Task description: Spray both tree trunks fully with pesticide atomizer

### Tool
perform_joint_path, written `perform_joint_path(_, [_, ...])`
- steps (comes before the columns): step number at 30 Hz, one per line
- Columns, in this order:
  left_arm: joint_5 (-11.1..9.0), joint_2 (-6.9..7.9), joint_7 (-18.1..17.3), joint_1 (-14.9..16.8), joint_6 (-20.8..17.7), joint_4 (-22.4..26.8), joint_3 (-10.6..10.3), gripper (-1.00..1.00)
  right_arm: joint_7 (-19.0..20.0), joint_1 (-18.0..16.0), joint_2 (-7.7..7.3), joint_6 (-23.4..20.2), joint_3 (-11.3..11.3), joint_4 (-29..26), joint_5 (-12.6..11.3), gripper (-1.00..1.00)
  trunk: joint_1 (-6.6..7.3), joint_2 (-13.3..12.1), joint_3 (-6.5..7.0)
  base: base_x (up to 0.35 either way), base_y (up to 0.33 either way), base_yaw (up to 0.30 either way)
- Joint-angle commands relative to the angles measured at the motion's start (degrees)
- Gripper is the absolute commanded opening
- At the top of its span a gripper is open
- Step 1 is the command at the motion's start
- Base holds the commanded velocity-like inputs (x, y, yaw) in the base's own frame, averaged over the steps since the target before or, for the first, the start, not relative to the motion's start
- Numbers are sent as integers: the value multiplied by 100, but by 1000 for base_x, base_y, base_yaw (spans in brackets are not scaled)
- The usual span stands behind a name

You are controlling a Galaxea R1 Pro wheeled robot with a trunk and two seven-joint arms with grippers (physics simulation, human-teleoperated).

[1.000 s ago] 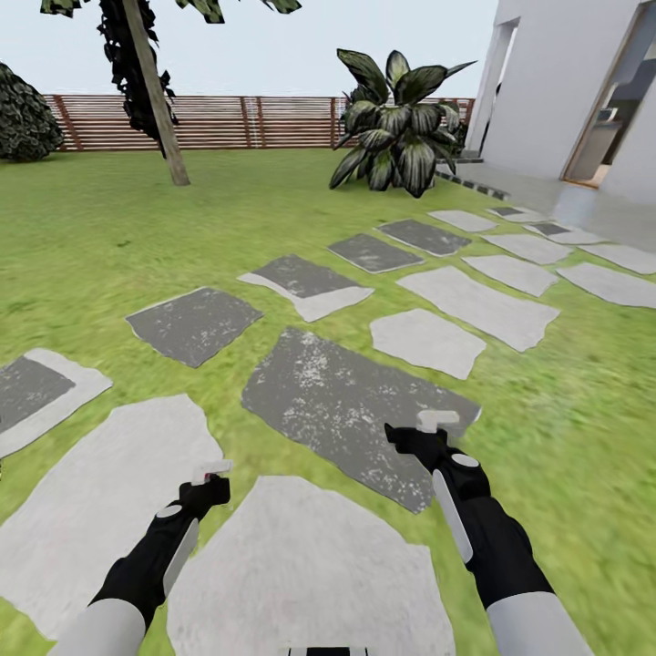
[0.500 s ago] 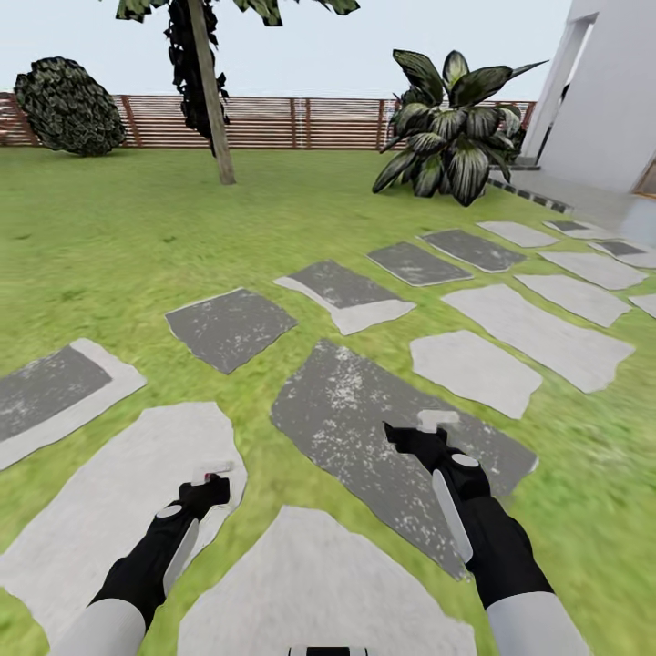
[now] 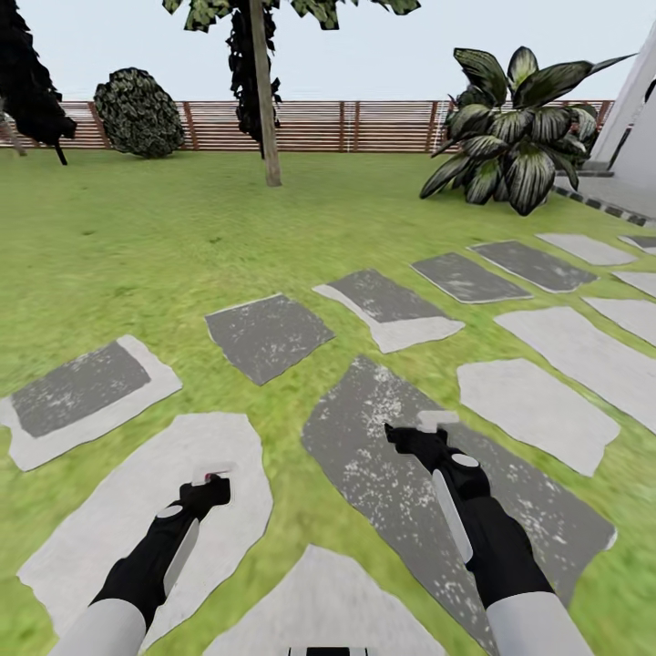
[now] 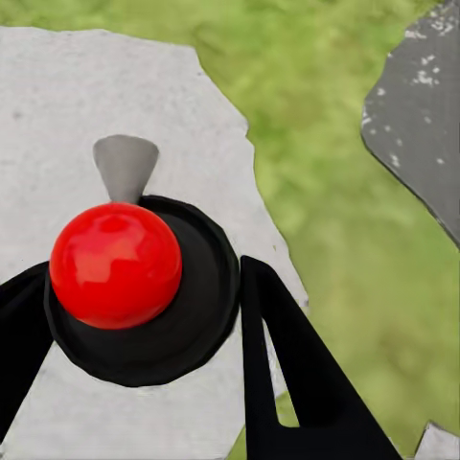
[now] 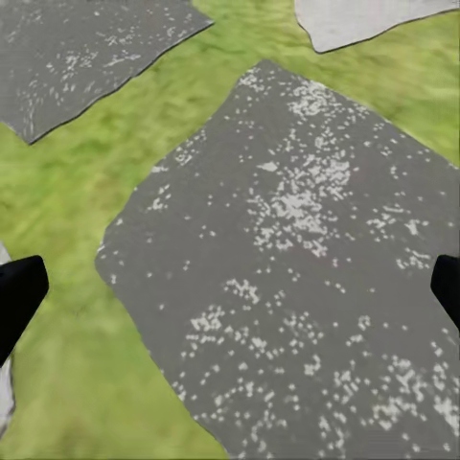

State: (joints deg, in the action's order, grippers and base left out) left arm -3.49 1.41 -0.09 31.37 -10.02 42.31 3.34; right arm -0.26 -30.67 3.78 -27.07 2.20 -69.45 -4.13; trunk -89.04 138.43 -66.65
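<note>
No writing showed. The left gripper [image 4: 144, 316] was clamped on a red-topped black object [image 4: 117, 265]; the right gripper [image 5: 230, 287] stood apart above a stepping stone [image 5: 287, 287].

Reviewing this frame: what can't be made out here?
- Head view: thin tree's crown, cut by the top edge.
- Head view: white building, cut by the right edge.
- Left wrist view: red-balled black object at the left pincer; identity and grip unclear, tiny in head view.

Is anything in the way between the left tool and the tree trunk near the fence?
Nothing visible. Between the left tool, closed on a red-topped sprayer, and the trunk lie only lawn and flat stepping stones. The broad-leaved plant and round shrub stand off to either side.
</note>
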Motion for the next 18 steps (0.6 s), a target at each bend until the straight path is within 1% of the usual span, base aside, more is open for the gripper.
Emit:
perform_joint_path(1, [1, -2, 1, 0, 0, -1, 0, -100, 0, 0, 0, 0, 0, 0, 0, 100, 0, 0, 0, 336, 54, 277])
perform_joint_path(5, [4, -8, 6, 0, 0, -9, 0, -100, 0, 0, 0, 0, 0, 1, -1, 100, 0, 0, 0, 336, 69, 274])
perform_joint_path(7, [5, -9, 13, 0, 0, -16, 0, -100, 0, 0, 0, 0, 0, 1, -3, 100, 0, 0, 0, 336, 72, 168])
perform_joint_path(18, [6, -13, 18, 0, 9, -29, 0, -100, 0, 0, 0, 0, -5, 2, 1, 100, 0, 0, 0, 336, 21, 18])
